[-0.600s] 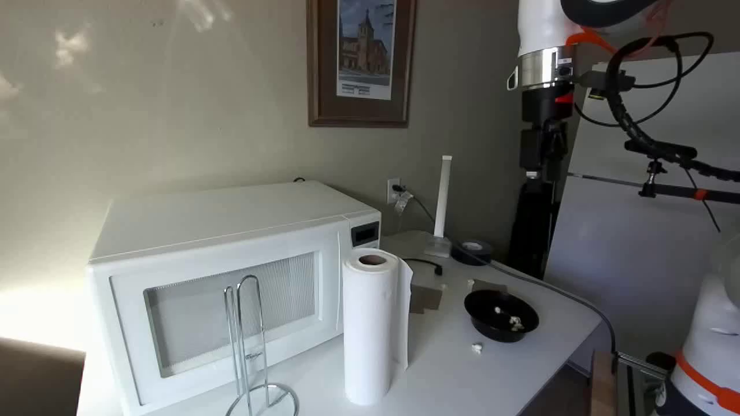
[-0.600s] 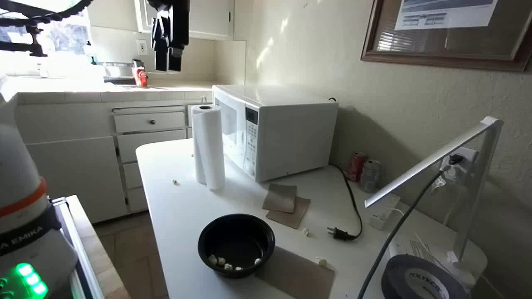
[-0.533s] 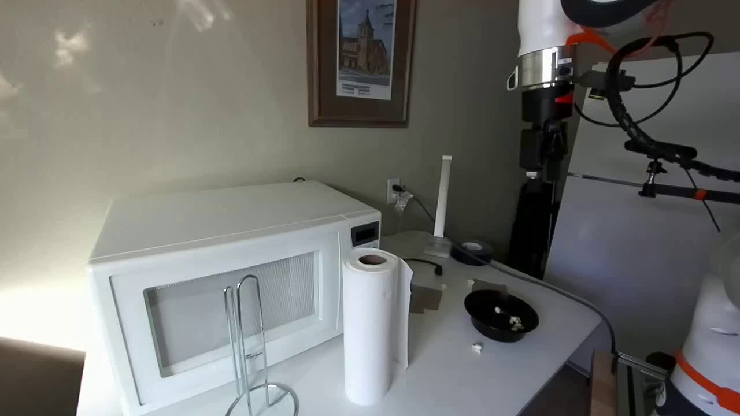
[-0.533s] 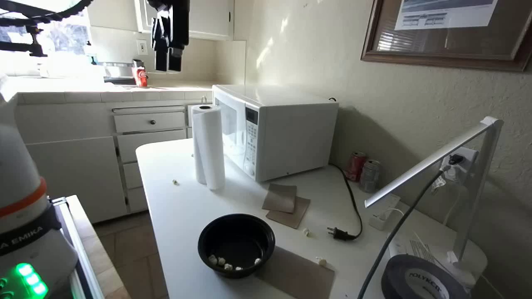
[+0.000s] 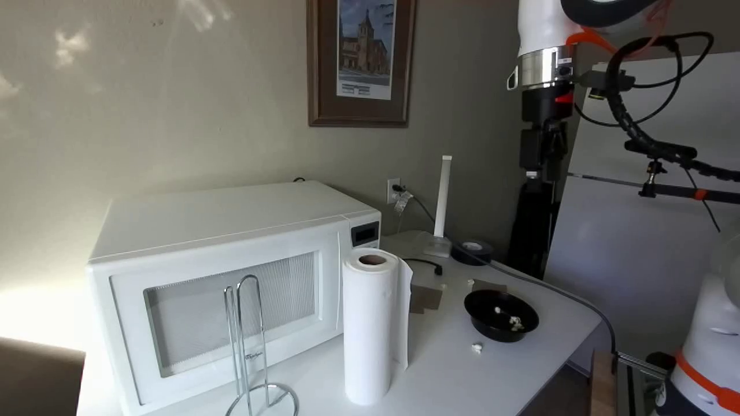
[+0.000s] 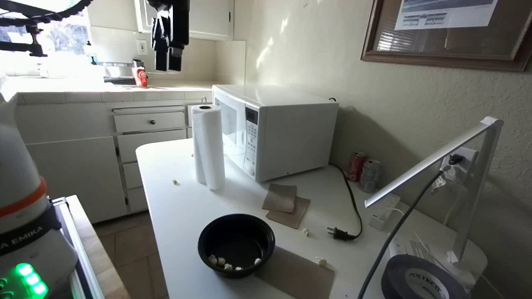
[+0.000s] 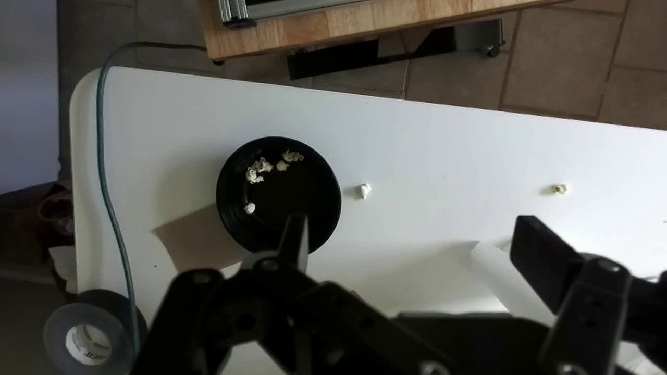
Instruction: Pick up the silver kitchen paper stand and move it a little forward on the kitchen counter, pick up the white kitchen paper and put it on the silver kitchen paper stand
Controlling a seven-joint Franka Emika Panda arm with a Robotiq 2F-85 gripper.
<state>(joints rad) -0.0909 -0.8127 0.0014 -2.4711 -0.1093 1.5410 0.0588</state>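
The silver kitchen paper stand [image 5: 264, 346] stands upright on the white kitchen counter [image 5: 445, 370], in front of the microwave. In an exterior view only its loop top [image 6: 203, 99] shows behind the roll. The white kitchen paper [image 5: 367, 329] stands upright beside the stand, with a loose sheet edge; it also shows in an exterior view [image 6: 211, 147] and partly in the wrist view [image 7: 513, 281], behind a finger. My gripper [image 5: 539, 173] hangs high above the counter, apart from both; it also shows in an exterior view [image 6: 168, 62]. In the wrist view its fingers [image 7: 411, 229] are wide apart with nothing held.
A white microwave [image 5: 231, 231] stands behind the stand and roll. A black bowl [image 6: 237, 245] with popcorn, brown pads [image 6: 280, 198], a plug cord [image 6: 343, 234], cans [image 6: 369, 176], tape [image 6: 415, 278] and a white lamp [image 6: 478, 187] are on the counter. Popcorn bits lie loose.
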